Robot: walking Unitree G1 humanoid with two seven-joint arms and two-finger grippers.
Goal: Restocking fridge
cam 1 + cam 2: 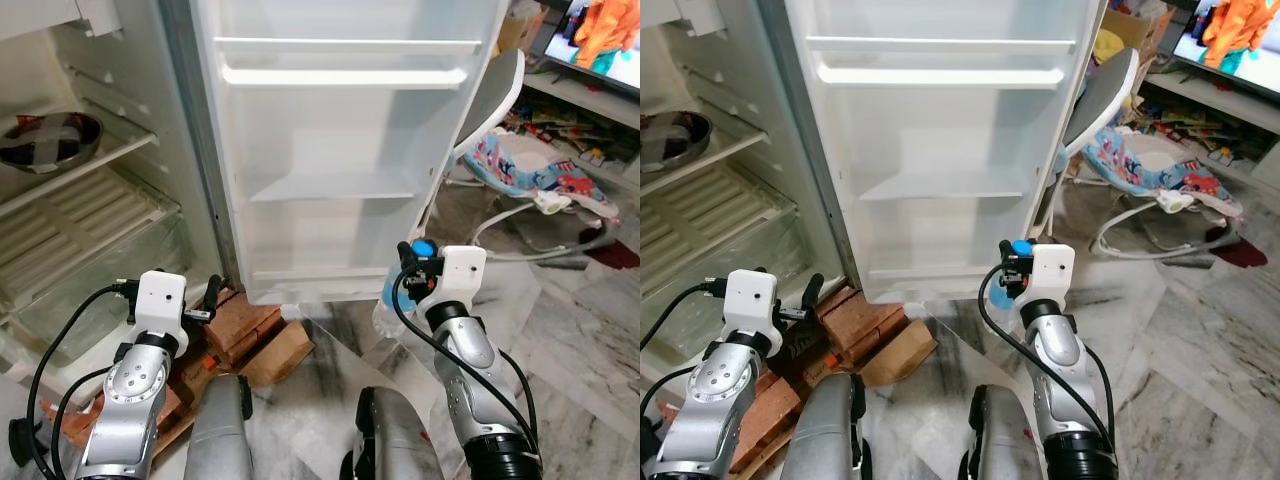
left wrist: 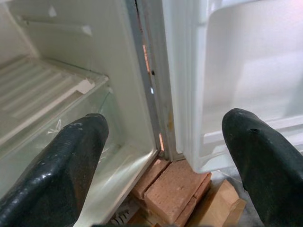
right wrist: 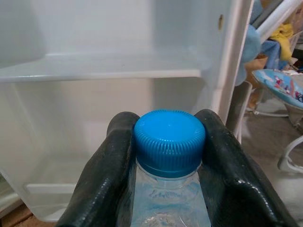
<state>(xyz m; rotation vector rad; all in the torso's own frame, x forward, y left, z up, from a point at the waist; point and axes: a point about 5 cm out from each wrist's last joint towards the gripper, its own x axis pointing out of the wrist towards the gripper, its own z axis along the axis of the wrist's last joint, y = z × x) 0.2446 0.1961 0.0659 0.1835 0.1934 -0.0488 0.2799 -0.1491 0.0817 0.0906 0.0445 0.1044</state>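
In the eye views the right gripper (image 1: 412,262) held a bottle (image 1: 392,300) before the door shelves (image 1: 335,187), the left gripper (image 2: 163,156) gaped empty by the bricks (image 2: 173,189), and the right wrist view showed jaws clamped under the cap (image 3: 169,141): stiff neck, likely slick, crushable body.

Water bottle (image 3: 169,189) body cut off below the frame, mostly hidden behind the right end effector (image 1: 412,262).
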